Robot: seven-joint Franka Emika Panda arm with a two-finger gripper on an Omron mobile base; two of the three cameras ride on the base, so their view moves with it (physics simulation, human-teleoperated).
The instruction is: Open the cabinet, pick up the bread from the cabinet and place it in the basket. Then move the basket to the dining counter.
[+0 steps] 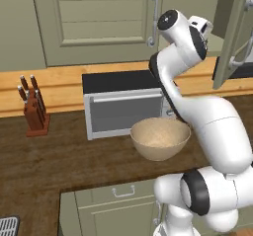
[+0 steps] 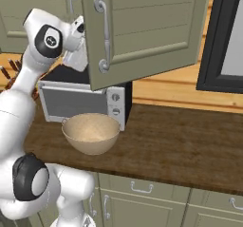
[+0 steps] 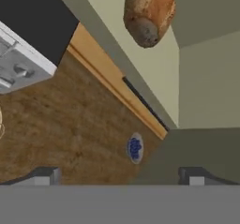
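- The cabinet stands open: its sage-green door swings out over the worktop, and its curved silver handle hangs at the door's free edge in the right base view.
- In the left base view the same door shows edge-on at the upper right, beside the matching closed door to its left.
- The arm reaches up toward the opening; its hand sits behind the door's edge in the right base view.
- The fingers are spread wide apart, one tip at each lower side of the hand view, with nothing between them.
- The bread, a golden-brown loaf with a darker rounded end, lies on the pale shelf inside the cabinet, well clear of the fingers and ahead of them in the hand view.
- The basket, round, tan and speckled, sits on the dark wood worktop just in front of the microwave, near the worktop's front edge. It looks empty.
- The microwave stands against the light wood back wall, its control knobs on the side nearest the open door.
- A knife block stands on the worktop well to the left of the microwave.
- A small blue-and-white object lies on the worktop below the cabinet in the hand view; what it is cannot be made out.
- A dark-framed window sits to the right of the open door.
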